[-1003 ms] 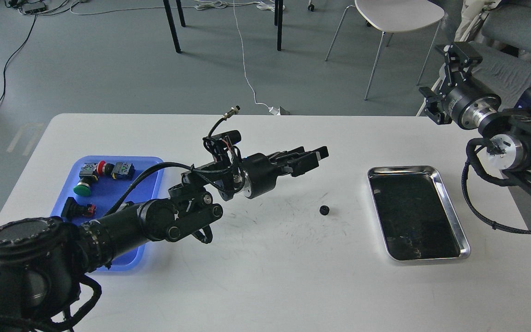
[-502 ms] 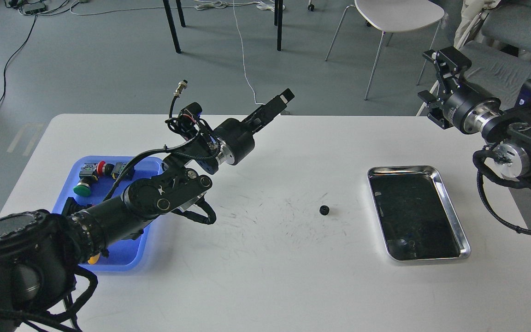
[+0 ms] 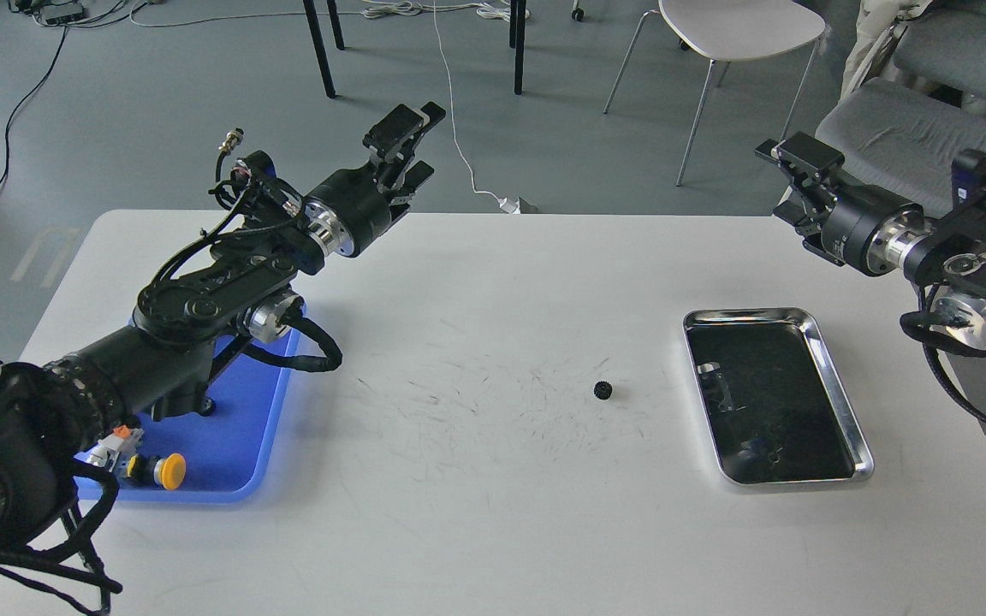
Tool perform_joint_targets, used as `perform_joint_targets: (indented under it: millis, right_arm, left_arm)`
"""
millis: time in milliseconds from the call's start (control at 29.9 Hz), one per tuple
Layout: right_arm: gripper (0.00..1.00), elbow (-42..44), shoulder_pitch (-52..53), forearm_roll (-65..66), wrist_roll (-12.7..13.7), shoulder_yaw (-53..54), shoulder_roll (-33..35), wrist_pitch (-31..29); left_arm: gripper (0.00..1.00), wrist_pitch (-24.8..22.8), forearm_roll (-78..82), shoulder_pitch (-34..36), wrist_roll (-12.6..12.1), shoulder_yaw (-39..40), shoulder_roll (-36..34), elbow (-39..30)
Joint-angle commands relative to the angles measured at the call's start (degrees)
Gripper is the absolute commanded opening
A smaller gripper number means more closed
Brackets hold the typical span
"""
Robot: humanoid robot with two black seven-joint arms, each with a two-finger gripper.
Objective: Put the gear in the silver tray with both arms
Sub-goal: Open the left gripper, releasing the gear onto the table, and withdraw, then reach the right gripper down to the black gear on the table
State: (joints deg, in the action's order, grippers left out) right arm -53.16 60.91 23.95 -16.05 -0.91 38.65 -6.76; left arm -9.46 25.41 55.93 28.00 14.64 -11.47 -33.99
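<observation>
A small black gear [image 3: 602, 390] lies on the white table, a short way left of the silver tray [image 3: 745, 313], whose dark mirror-like bottom holds nothing but reflections. My left gripper [image 3: 407, 158] is raised over the table's far left edge, well away from the gear, open with nothing between its fingers. My right gripper [image 3: 788, 188] hangs beyond the table's far right corner, above and behind the tray, also open and empty.
A blue plastic tray [image 3: 245, 428] sits at the left under my left arm, with a yellow push button [image 3: 169, 470] and other parts in it. A white chair [image 3: 737, 26] and table legs stand on the floor behind the table.
My left arm has swung up and back to the left, away from the gear, uncovering the front of the blue tray. My right gripper has shifted slightly left and lower. The gear has not moved.
</observation>
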Motion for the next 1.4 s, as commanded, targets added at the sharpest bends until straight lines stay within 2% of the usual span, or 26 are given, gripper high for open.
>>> perform_joint_targets:
  millis: [0, 134, 234, 602, 803, 970, 1103, 1338, 1371]
  right_arm:
    - [0.99, -0.3, 1.7, 3.7, -0.3, -2.0, 0.1, -1.8]
    - [0.99, -0.5, 2.2, 8.2, -0.5, -2.5, 0.2, -3.8]
    - [0.99, -1.3, 2.3, 13.9, -0.8, -2.5, 0.6, -5.5]
    - [0.99, -4.4, 2.5, 32.0, -1.8, -2.7, 2.0, -8.0]
    - [0.99, -5.8, 4.5, 41.7, -3.8, -2.7, 2.0, -10.4]
    - [0.99, -8.0, 7.0, 50.5, -6.4, -2.7, 2.0, -12.0]
    - [0.99, -9.3, 7.6, 55.7, -6.8, -2.7, 1.6, -12.2]
    - [0.98, -11.8, 7.6, 63.8, -8.4, -4.6, 1.3, -12.2]
    - [0.98, -11.8, 7.7, 64.9, -8.6, -5.1, 0.9, -12.2]
  left_arm:
    - [0.98, -3.1, -2.3, 0.1, 0.0, 1.1, -2.1, 0.1]
    - [0.98, -5.4, -6.2, 0.1, -2.9, 3.8, -3.2, 0.5]
    - [0.98, -5.9, -7.5, 0.0, -4.2, 5.1, -3.6, 0.7]
    - [0.98, -6.6, -11.5, -0.6, -4.6, 7.9, -5.7, 1.2]
    - [0.98, -7.0, -18.4, -2.3, -4.9, 7.9, -7.7, 1.1]
    - [0.99, -9.6, -25.7, -2.6, -5.6, 7.9, -9.3, 0.9]
    - [0.99, -10.0, -29.0, -4.3, -5.6, 8.2, -10.2, 0.7]
    - [0.99, -12.5, -32.6, -6.5, -8.6, 10.6, -11.1, 1.1]
    - [0.99, -12.7, -33.0, -6.9, -9.7, 11.0, -11.2, 1.1]
